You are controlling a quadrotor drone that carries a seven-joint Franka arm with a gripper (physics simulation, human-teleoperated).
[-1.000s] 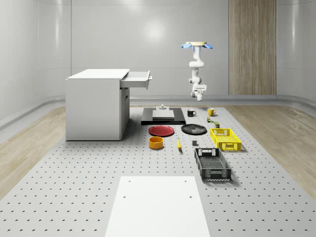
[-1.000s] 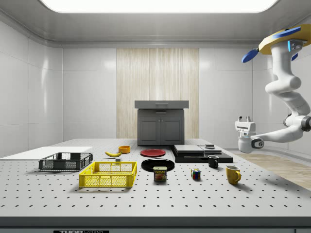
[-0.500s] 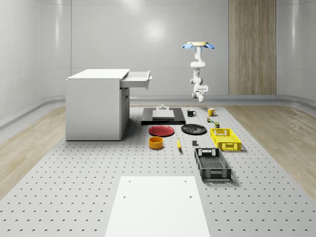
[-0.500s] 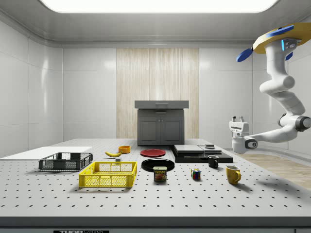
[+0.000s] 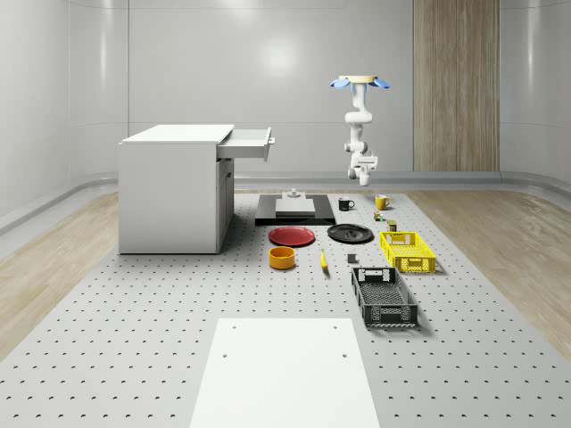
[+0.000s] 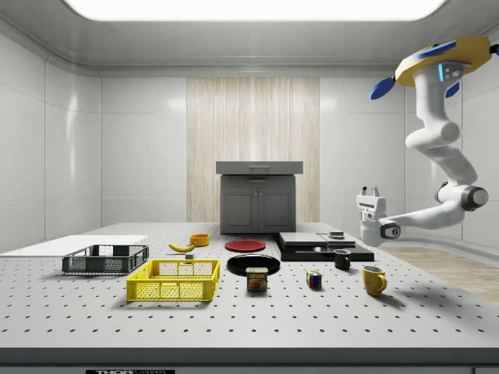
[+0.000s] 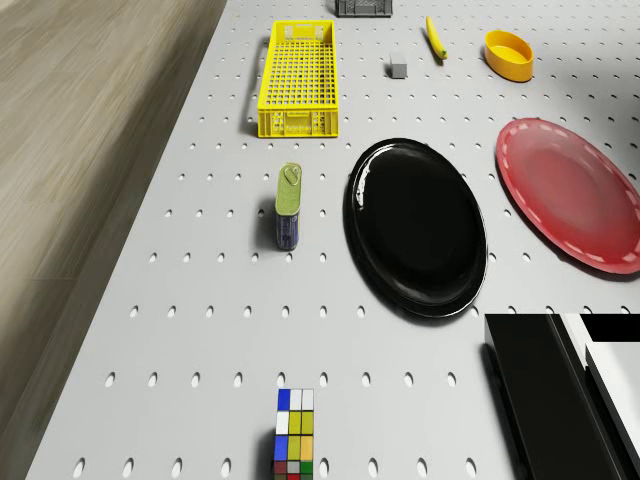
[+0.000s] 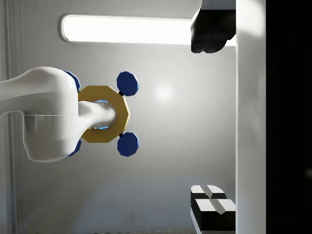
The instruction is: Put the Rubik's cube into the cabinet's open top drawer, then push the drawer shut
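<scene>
Resting on the desk (image 6: 234, 319), the cube (image 6: 313, 279) sits lower centre-right in the side view, between the can (image 6: 256, 279) and yellow mug (image 6: 373, 280). Gripper (image 6: 369, 191) points upward, mid-right, fingers wide apart, holding nothing. Drone (image 6: 440, 62) hovers upper right. Drawer (image 5: 250, 144) stands open.

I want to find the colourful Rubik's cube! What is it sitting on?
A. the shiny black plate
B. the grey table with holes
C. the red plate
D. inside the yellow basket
B: the colourful Rubik's cube rests on the grey perforated table, apart from the shiny black round plate.
</scene>
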